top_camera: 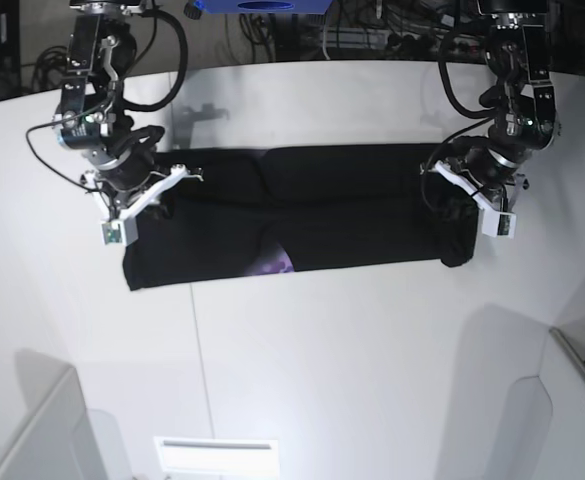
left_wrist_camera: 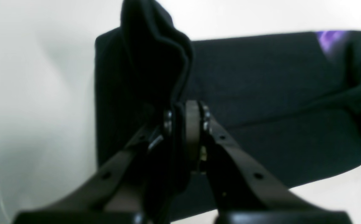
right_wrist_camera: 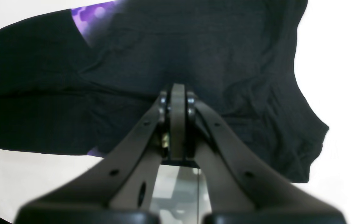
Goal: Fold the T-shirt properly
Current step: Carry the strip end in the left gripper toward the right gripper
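Note:
The black T-shirt (top_camera: 302, 215) lies as a long band across the white table (top_camera: 312, 370), with a purple print (top_camera: 272, 265) peeking out at its near edge. On the right of the base view, my left gripper (top_camera: 454, 197) is at the shirt's end. In the left wrist view it (left_wrist_camera: 185, 113) is shut on a raised fold of the T-shirt (left_wrist_camera: 155, 56). My right gripper (top_camera: 160, 195) is at the other end. Its fingertips (right_wrist_camera: 177, 93) are shut in the air above the T-shirt (right_wrist_camera: 199, 46), and no cloth shows between its pads (right_wrist_camera: 178, 124). The purple print (right_wrist_camera: 95, 15) also shows there.
A blue object (top_camera: 262, 5) and cables (top_camera: 392, 25) sit beyond the table's far edge. Grey panels stand at the near left (top_camera: 32, 430) and near right (top_camera: 562, 400). A white slotted plate (top_camera: 217, 445) lies at the front edge.

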`<action>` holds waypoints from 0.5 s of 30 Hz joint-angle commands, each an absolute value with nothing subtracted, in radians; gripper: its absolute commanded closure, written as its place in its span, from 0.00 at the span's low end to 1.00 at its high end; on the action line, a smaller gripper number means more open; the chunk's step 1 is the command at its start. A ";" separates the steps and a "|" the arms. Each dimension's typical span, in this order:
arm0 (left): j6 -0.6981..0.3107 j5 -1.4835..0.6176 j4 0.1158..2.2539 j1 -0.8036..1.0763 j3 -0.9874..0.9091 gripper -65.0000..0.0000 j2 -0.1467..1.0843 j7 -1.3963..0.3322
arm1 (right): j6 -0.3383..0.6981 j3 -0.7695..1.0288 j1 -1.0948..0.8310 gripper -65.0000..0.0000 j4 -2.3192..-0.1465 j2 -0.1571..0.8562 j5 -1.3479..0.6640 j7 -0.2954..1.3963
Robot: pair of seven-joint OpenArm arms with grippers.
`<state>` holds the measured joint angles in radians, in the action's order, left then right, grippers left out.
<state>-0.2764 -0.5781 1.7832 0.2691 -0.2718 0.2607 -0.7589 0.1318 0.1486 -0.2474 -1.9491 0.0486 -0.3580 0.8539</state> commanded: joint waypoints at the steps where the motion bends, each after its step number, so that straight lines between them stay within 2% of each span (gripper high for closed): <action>1: -0.278 -0.588 1.804 0.265 -0.277 1.00 0.269 -0.739 | 0.137 0.153 -0.239 1.00 -1.966 0.053 -0.363 0.832; 7: -0.278 -0.590 1.804 0.249 -0.268 1.00 0.243 -0.743 | 0.137 0.153 -0.231 1.00 -1.966 0.054 -0.363 0.834; 15: -0.278 -0.588 1.804 0.179 -0.216 1.00 0.193 -0.843 | 0.137 0.153 -0.231 1.00 -1.966 0.054 -0.363 0.834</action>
